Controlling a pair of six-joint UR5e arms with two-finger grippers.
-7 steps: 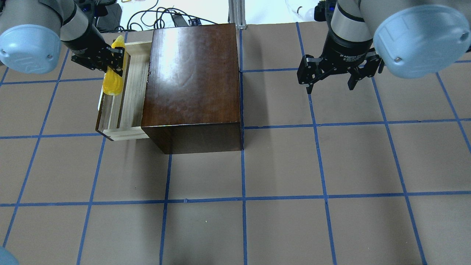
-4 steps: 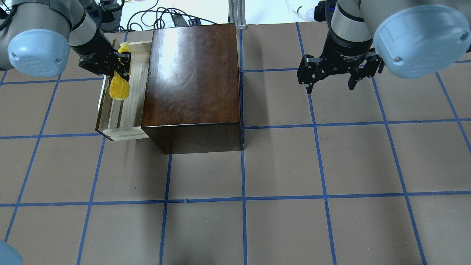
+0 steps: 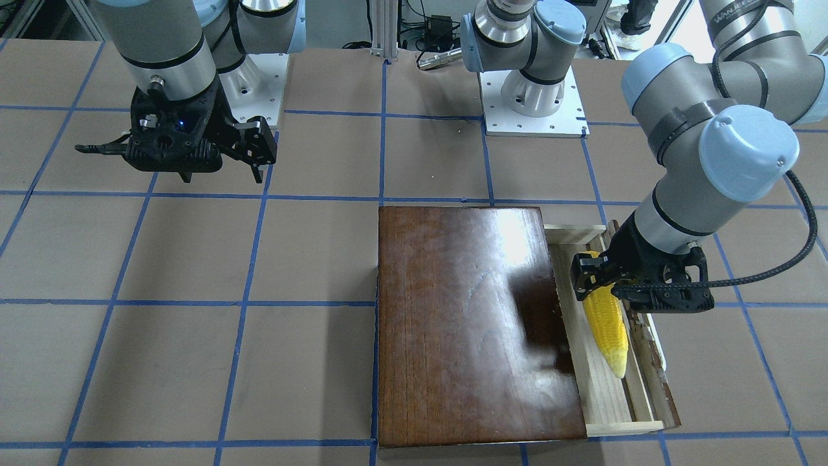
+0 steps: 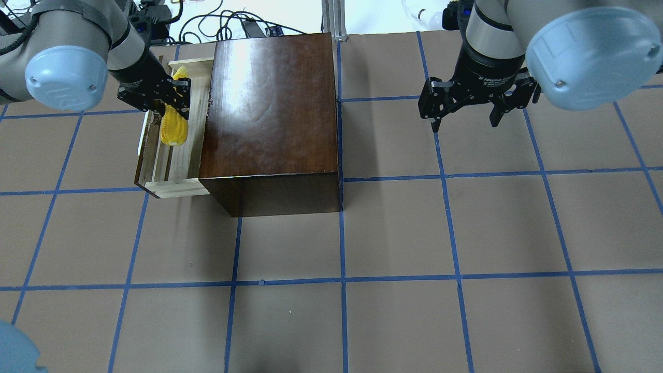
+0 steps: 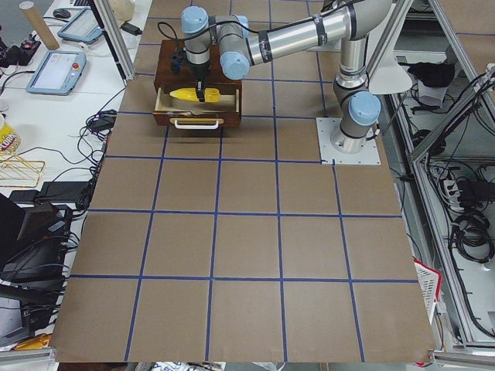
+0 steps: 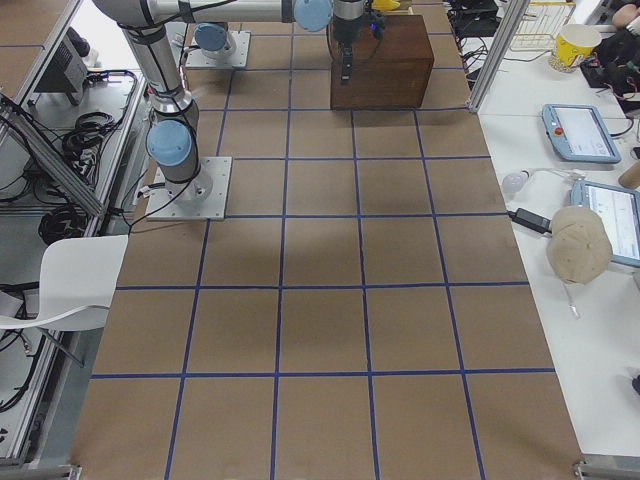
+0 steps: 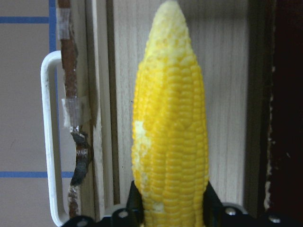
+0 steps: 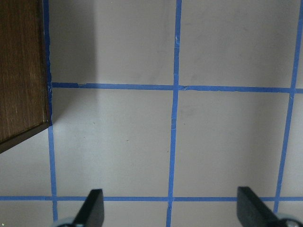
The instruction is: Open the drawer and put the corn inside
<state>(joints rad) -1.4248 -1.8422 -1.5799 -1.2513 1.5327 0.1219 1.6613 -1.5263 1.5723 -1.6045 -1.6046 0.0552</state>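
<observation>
The drawer (image 4: 186, 155) (image 3: 605, 401) is pulled out of the dark-brown box (image 4: 269, 114) (image 3: 466, 323), its pale-wood tray showing. Its white loop handle (image 7: 49, 142) shows in the left wrist view. My left gripper (image 4: 166, 98) (image 3: 611, 285) is opening around the thick end of the yellow corn (image 4: 173, 129) (image 3: 608, 327) (image 7: 170, 142). The corn is lengthwise over the open tray, tip pointing along the drawer. My right gripper (image 4: 463, 116) (image 3: 220, 162) hangs open and empty above the table, away from the box.
The box stands at the far edge of the taped brown table (image 4: 393, 248). Cables (image 4: 217, 23) lie behind it. In the right wrist view a corner of the box (image 8: 23, 71) lies to the left of my open fingers (image 8: 94, 208).
My left gripper has lowered the corn a little over the open tray. The right arm has not moved.
</observation>
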